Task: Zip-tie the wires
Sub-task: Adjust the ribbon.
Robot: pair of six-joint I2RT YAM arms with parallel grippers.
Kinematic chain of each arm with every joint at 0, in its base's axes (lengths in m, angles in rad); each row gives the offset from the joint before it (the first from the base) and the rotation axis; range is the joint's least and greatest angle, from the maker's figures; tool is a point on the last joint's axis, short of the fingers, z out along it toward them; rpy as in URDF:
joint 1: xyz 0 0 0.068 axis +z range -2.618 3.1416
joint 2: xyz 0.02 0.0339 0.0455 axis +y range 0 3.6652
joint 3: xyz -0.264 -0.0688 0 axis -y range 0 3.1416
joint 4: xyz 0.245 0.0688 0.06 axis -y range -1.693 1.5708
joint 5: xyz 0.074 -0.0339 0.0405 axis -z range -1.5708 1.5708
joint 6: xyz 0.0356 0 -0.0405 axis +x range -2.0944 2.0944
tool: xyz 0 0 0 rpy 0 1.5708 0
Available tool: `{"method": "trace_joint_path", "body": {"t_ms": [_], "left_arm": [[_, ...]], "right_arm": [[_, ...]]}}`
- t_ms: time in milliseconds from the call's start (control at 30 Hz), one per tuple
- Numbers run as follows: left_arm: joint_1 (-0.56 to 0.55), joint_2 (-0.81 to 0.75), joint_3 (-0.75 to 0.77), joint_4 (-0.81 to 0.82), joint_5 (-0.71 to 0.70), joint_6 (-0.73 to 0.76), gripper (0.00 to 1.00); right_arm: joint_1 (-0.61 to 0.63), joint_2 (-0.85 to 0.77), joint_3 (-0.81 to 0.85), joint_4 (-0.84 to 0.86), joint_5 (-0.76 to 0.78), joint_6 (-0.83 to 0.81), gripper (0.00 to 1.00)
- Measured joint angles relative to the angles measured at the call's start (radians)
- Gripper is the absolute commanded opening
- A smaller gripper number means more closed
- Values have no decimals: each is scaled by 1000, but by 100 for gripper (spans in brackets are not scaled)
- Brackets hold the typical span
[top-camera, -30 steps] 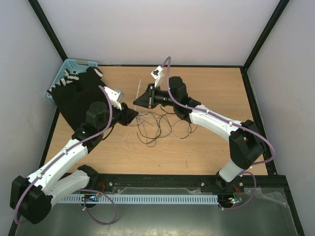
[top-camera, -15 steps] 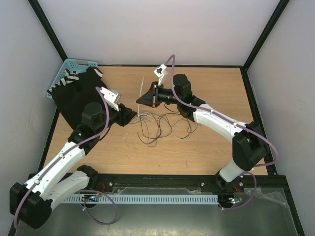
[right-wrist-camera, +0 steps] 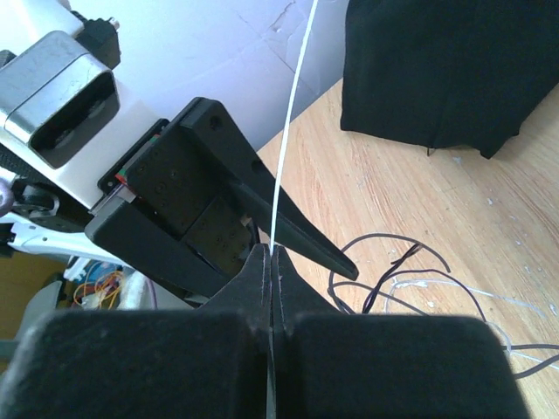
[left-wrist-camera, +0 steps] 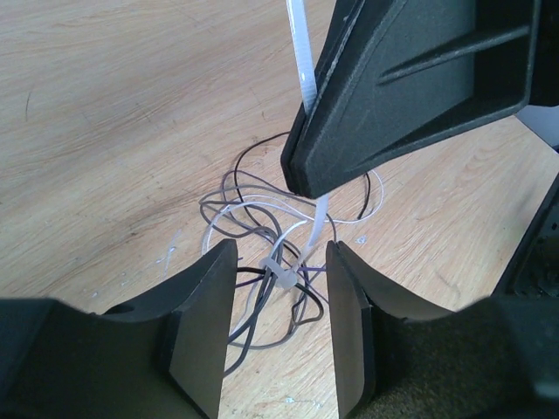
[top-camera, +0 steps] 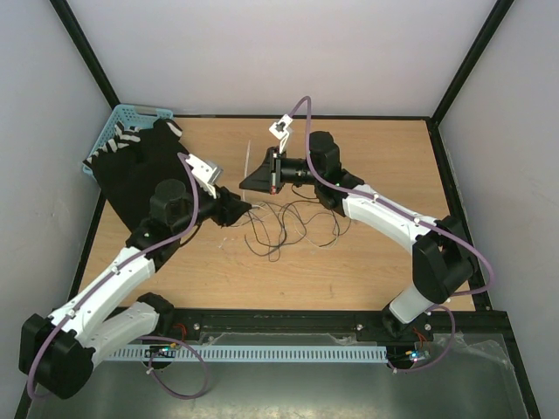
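Tie (left-wrist-camera: 300, 52) looped round wires (left-wrist-camera: 244, 194).
Right gripper (right-wrist-camera: 272, 253) pinches its tail to pull; left gripper (left-wrist-camera: 279, 249), fingers apart, guards the knot.

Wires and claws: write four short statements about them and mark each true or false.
The right claw is shut on the white zip tie. True.
The left claw is clamped on the wires. False: its fingers stand open on either side of the tie's head.
The wires lie in a basket. False: they lie on the wooden table.
A black cloth lies at the table's far left. True.
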Motion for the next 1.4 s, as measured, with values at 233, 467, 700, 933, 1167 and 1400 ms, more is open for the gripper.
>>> {"method": "trace_joint_path", "body": {"t_ms": [233,467,700,933,1167,1400], "left_arm": [[0,19,-5,64,25,-21,37],[-2,38,-20,118,40,-41,18],[-6,47,-27,145,42,-51,0],[-6,47,-39,163,-1,-63,0],[-5,47,-44,162,-11,-79,0],[-1,47,-44,162,6,-97,0]], "right_arm": [[0,0,-5,31,-35,30,0],[0,0,-16,60,-50,55,0],[-1,0,-17,70,-42,55,0],[-39,-50,-51,63,-11,21,44],[-103,-286,-200,58,53,-236,66],[-105,-386,-328,53,88,-590,57]]}}
